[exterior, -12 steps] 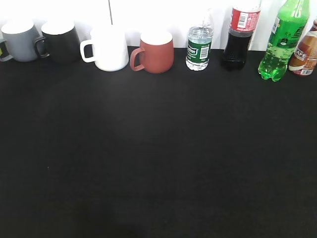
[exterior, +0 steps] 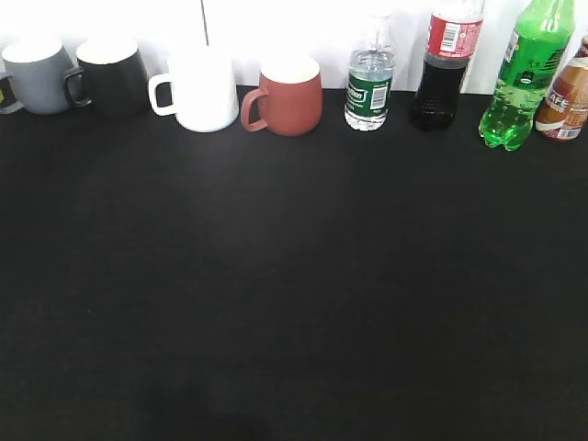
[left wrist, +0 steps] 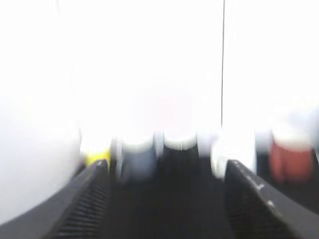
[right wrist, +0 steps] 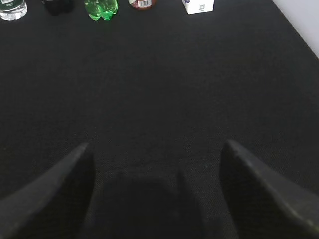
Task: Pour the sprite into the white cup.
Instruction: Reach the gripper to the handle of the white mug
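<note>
Left end effector (left wrist: 164,199): fingers spread wide apart, nothing held; view badly blurred, the far row of mugs only dimly made out between the fingers. Right end effector (right wrist: 154,184): fingers likewise spread, empty, held over bare black desk (exterior: 294,294), well short of the bottles. Neither arm is seen in the exterior view.

The sprite (exterior: 522,78) is found upright at the far right of the back row, between a dark cola bottle (exterior: 444,64) and a brown-labelled bottle (exterior: 565,101); its lobed base (right wrist: 101,9) is just caught at the top of the right wrist view. Green liquid is seen in it; level not judged. Cap cut off by the frame.

The white cup (exterior: 197,89) is placed far left of centre, handle to the left, beside a terracotta-red mug (exterior: 287,96); a black mug (exterior: 110,73) and grey mug (exterior: 37,73) lie further left. Cup interiors not visible; contents cannot be told. A small water bottle (exterior: 370,78) appears partly filled.

Step judged: nothing grasped yet; approach stage. Next, the left end effector would be carried down to the dark mugs at the far left of the back row.
</note>
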### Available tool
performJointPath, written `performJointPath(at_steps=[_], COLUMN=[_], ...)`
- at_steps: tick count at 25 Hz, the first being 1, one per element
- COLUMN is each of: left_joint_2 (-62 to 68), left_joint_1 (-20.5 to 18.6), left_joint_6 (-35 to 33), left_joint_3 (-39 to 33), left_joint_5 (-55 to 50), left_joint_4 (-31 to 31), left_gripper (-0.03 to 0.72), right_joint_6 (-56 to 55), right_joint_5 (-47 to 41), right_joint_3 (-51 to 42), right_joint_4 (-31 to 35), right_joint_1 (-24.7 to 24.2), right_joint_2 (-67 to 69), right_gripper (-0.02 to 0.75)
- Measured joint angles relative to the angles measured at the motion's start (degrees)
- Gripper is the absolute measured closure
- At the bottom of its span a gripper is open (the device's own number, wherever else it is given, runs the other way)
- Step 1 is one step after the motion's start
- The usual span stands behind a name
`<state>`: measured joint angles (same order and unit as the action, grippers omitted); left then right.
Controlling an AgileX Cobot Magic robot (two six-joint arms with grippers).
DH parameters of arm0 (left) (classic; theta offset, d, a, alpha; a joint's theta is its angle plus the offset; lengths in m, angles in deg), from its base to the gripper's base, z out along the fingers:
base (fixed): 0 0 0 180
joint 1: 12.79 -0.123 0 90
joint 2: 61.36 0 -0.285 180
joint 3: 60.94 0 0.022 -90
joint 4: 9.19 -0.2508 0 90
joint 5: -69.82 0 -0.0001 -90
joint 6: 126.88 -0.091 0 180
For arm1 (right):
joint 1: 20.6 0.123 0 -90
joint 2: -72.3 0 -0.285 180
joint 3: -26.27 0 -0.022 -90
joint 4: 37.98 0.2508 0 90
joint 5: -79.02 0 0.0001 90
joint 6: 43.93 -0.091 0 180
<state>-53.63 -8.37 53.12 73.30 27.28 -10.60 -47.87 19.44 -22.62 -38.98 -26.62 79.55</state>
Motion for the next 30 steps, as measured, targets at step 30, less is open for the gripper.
performJointPath(at_steps=[30], left_joint_2=[124.6], left_joint_1=[7.5], left_joint_6=[7.5], left_joint_3=[33.9], left_joint_5=[82.0], left_joint_4=[-2.5], left_gripper=[0.272], right_joint_6=[0.0], right_joint_5=[0.0], right_joint_3=[0.0], right_joint_4=[0.1], right_joint_1=[0.0], right_joint_2=[0.0], right_gripper=[0.152])
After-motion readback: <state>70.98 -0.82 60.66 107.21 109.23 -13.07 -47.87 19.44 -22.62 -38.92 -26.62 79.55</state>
